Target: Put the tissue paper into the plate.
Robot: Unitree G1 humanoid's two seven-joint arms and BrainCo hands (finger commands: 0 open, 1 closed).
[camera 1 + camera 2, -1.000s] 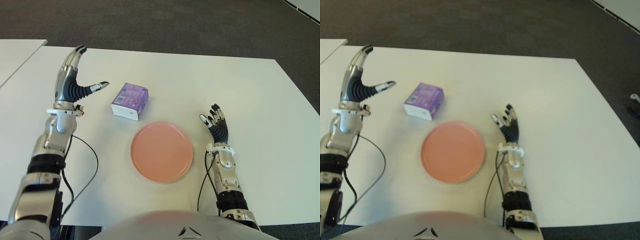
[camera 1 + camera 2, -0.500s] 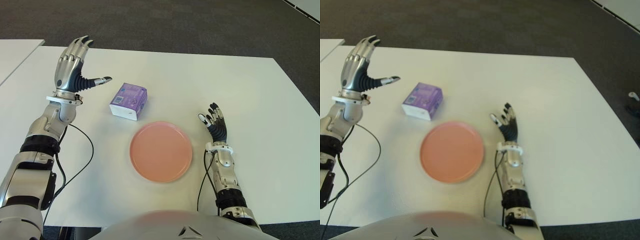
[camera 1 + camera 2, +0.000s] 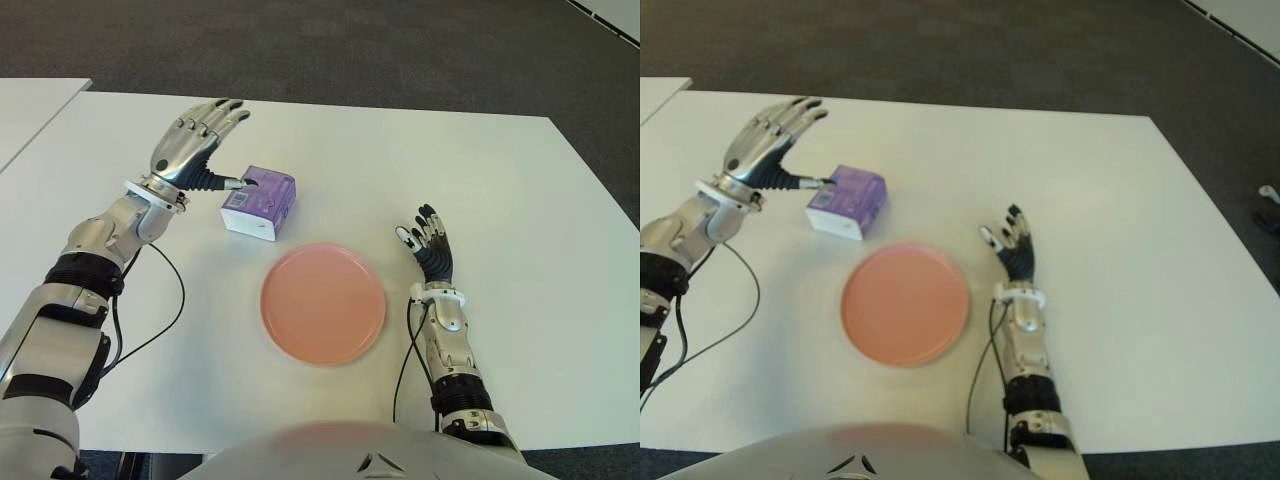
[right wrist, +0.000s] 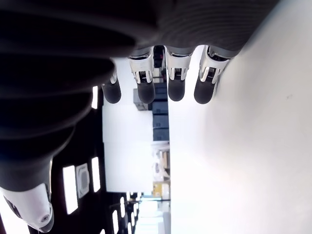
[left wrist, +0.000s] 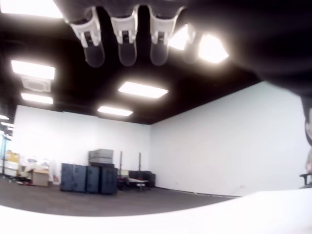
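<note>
A purple and white tissue pack (image 3: 260, 201) lies on the white table (image 3: 400, 160), just behind and left of the pink plate (image 3: 323, 302). My left hand (image 3: 197, 143) hovers at the pack's left side, fingers spread and holding nothing, its thumb tip at the pack's top left edge. In the left wrist view the spread fingers (image 5: 126, 34) show against the ceiling. My right hand (image 3: 428, 240) shows to the right of the plate with its fingers relaxed and nothing in it.
A second white table's corner (image 3: 30, 110) shows at the far left. Dark carpet (image 3: 380, 50) lies beyond the table's far edge. A black cable (image 3: 160, 310) hangs from my left forearm over the table.
My left hand has swung right and tipped down from an upright pose, bringing its thumb to the tissue pack's edge. The pack, plate and right hand have not moved.
</note>
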